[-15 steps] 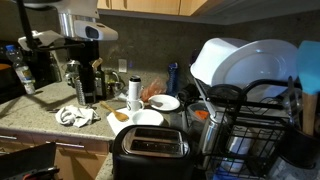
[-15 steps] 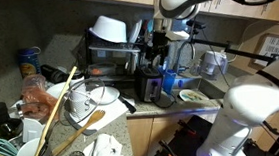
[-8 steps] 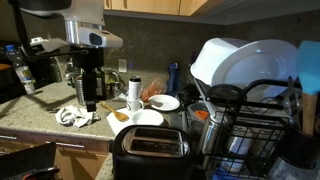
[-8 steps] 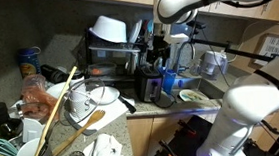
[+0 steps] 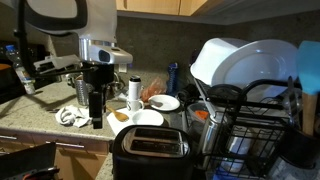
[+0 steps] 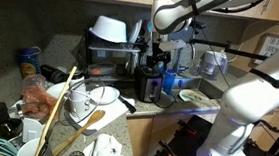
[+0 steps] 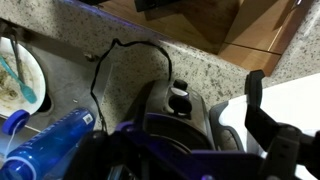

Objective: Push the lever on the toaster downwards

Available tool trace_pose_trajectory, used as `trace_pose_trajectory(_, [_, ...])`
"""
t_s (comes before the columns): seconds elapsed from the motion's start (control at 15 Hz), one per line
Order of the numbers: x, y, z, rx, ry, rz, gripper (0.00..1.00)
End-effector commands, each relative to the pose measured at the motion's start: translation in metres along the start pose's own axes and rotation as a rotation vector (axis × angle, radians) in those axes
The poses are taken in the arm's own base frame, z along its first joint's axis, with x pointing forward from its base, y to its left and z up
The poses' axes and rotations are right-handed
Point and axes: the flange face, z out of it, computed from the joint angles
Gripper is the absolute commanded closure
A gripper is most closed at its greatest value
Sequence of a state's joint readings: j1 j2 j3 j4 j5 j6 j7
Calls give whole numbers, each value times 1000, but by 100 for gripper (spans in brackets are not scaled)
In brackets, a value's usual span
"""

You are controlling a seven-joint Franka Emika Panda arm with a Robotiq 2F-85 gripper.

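The toaster [image 5: 150, 150] is a wide black box with a silver slotted top, at the counter's front edge. It also shows in the other exterior view [image 6: 150, 86], beside the dish rack. My gripper [image 5: 97, 112] points down over the counter, at the near end of the toaster, and is close above it. It hangs just above the toaster's end [image 6: 159, 62]. In the wrist view a black rounded body with a round knob [image 7: 178, 98] lies below the fingers; it looks like the toaster's end. One finger [image 7: 255, 100] shows at the right. The gripper looks open and empty.
A black wire dish rack [image 5: 255, 115] with white bowls and plates stands right of the toaster. White plates [image 5: 148, 118], a crumpled cloth [image 5: 72, 116] and bottles [image 5: 133, 90] crowd the counter behind. A blue bottle [image 7: 55, 140] and a black cord [image 7: 110, 55] lie near the gripper.
The arm has swung toward the toaster and the gripper has come lower over the counter. Nothing on the counter has moved.
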State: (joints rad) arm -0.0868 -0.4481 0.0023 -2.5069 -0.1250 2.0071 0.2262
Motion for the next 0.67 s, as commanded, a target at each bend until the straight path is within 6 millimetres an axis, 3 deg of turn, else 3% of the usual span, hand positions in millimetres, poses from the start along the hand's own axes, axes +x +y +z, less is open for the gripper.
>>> trace_pose_trajectory(0.0, [-4, 4, 0, -42, 14, 90, 0])
trace_pose_trajectory(0.07, [-8, 4, -1, -54, 17, 118, 25])
trace_pose_trajectory(0.2, [-12, 1, -2, -74, 20, 163, 34])
trace_pose_trajectory(0.6, [-18, -19, -1, -104, 4, 227, 81])
